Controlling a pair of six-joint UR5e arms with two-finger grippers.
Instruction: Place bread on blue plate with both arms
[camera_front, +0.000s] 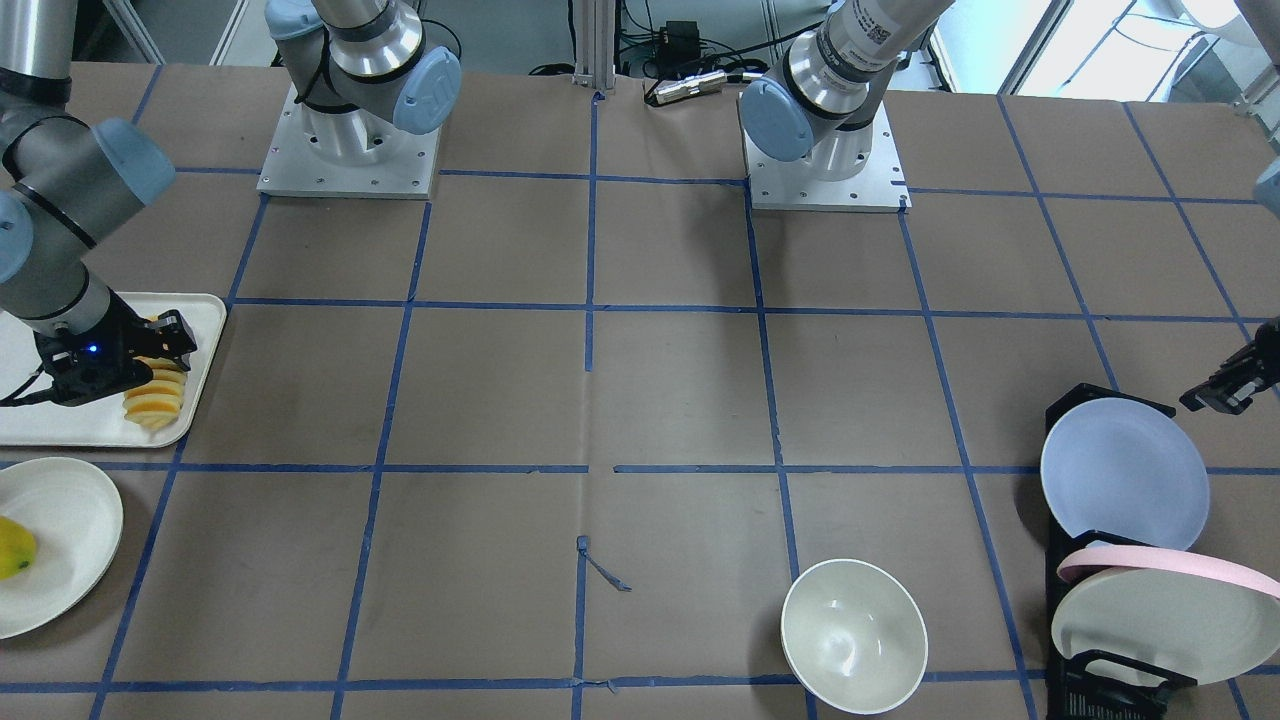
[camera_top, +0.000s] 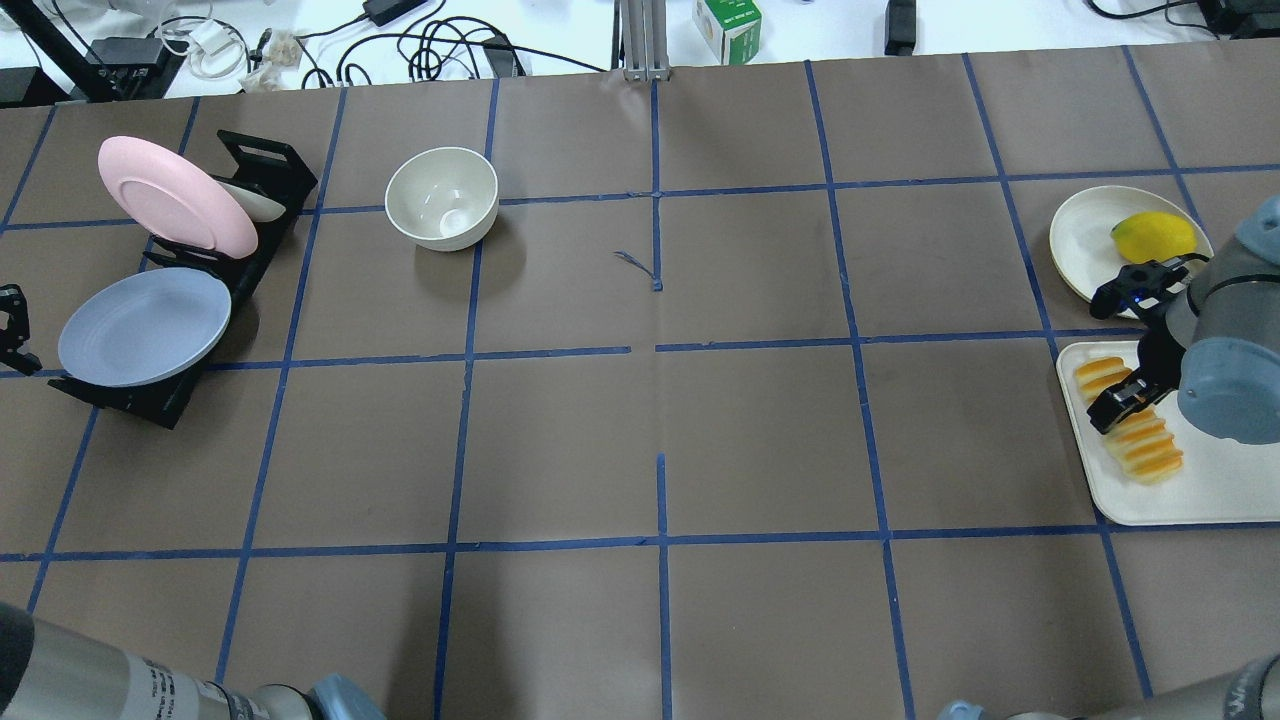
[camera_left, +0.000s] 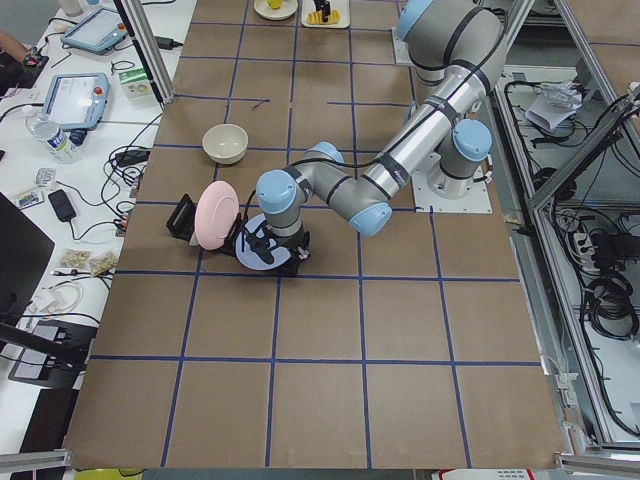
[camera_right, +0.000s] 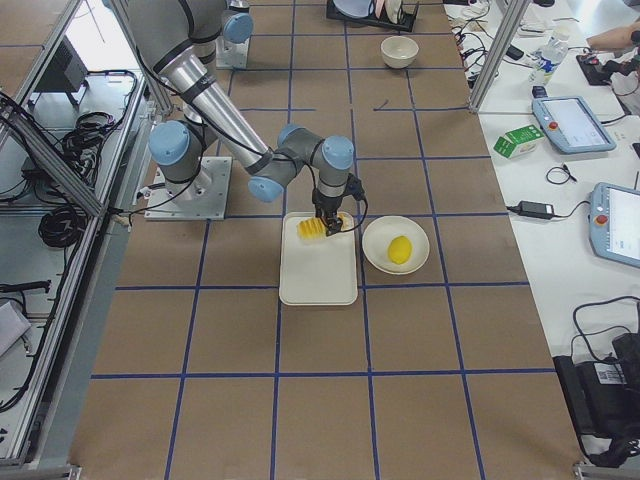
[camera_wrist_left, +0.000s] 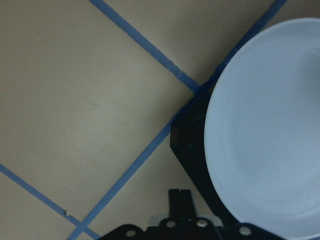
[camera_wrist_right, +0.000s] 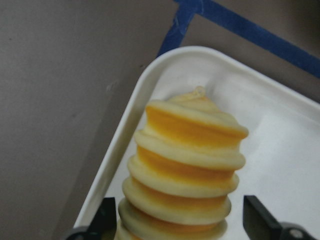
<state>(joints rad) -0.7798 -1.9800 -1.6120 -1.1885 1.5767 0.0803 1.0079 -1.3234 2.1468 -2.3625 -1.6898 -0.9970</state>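
Bread (camera_wrist_right: 187, 165) on a white tray (camera_top: 1200, 495) at the robot's right end of the surface; blue plate (camera_top: 145, 325) far off at the left end.
The right fingers (camera_wrist_right: 106, 217) are spread and straddle the loaf, one of them close to the tray's rim. Just beside the tray, a white plate (camera_top: 1080, 235) holds a yellow fruit (camera_top: 1152, 237). The blue plate leans tilted in a black rack (camera_top: 270, 165), with a pink plate (camera_top: 170, 195) in the slot behind it and a white bowl (camera_top: 440, 200) nearby. The left fingers (camera_front: 1222, 388), closed, hover by the blue plate's edge.
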